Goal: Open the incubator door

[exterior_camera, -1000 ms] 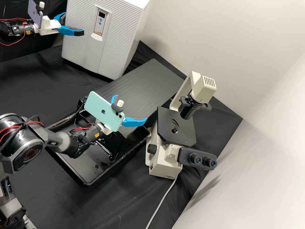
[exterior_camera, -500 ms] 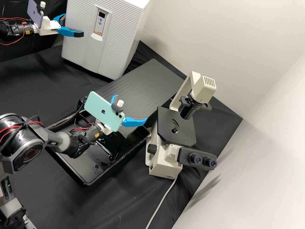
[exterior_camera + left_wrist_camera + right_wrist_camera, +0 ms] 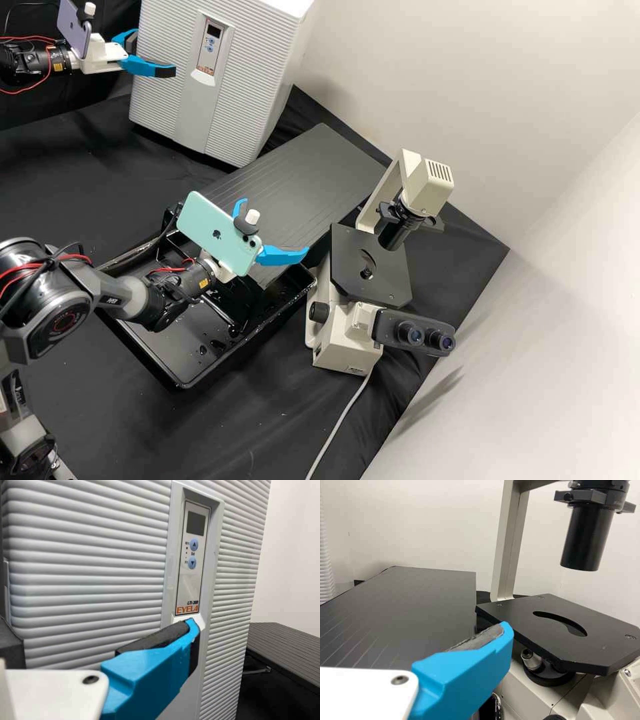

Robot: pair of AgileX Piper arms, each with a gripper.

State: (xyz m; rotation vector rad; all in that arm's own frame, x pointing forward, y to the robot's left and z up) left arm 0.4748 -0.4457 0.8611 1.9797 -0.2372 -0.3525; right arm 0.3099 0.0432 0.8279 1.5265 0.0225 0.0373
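Where the incubator [image 3: 240,100] stands: on the black cloth [image 3: 67,173], beyond the microscope and the grooved black board, near the pale wall [image 3: 413,67].

Incubator door [image 3: 160,100]: ribbed, light grey and apparently closed; a smooth vertical strip carries the control panel [image 3: 211,50], with a dark display above two round blue buttons.

Left gripper [image 3: 155,52]: level with the upper part of the door, its two blue fingers spread well apart; one lies before the door face, the other beside the casing's edge. In the left wrist view, a finger [image 3: 145,675] overlaps the strip just below the panel. Contact with the door, or a grasp on its edge, cannot be determined.

Right gripper [image 3: 275,225]: between the black tray and the microscope, its fingers wide apart, with nothing held between them.

Phones: a purple one [image 3: 72,28] is mounted on the left gripper, a mint-green one [image 3: 217,233] on the right.

Black tray [image 3: 143,352]: beneath the right arm, with droplets inside.

Grooved board [image 3: 320,167]: between incubator and microscope [image 3: 347,350].

Grey cable [image 3: 339,423]: runs from the microscope's base.
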